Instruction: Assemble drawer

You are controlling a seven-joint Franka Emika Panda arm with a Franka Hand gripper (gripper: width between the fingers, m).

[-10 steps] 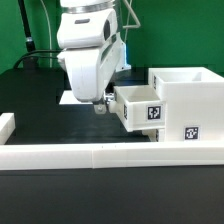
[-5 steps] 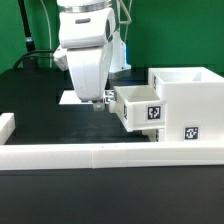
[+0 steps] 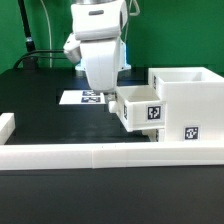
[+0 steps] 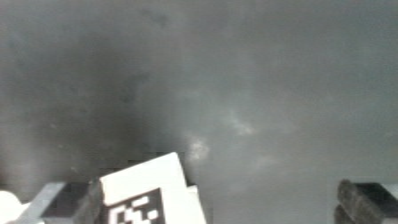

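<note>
The white drawer housing (image 3: pixel 186 108) stands at the exterior view's right, open at the top, with a tag on its front. One tray (image 3: pixel 140 108) sticks partly out of its side toward the exterior view's left and shows a tag. My gripper (image 3: pixel 108 97) hangs just beside the tray's outer end, above the table. In the wrist view my gripper (image 4: pixel 208 208) is open; its fingers (image 4: pixel 43 205) stand far apart over the dark table. A white tagged surface (image 4: pixel 151 192) lies between them, close to one finger. The second tray is shut, partly hidden below the open one.
The marker board (image 3: pixel 80 97) lies flat on the black table behind the gripper. A long low white border wall (image 3: pixel 100 156) runs along the front, with a short piece (image 3: pixel 6 124) at the exterior view's left. A green backdrop stands behind.
The arm has moved toward the exterior view's right and a little up, uncovering the marker board. The tray and housing have not moved.
</note>
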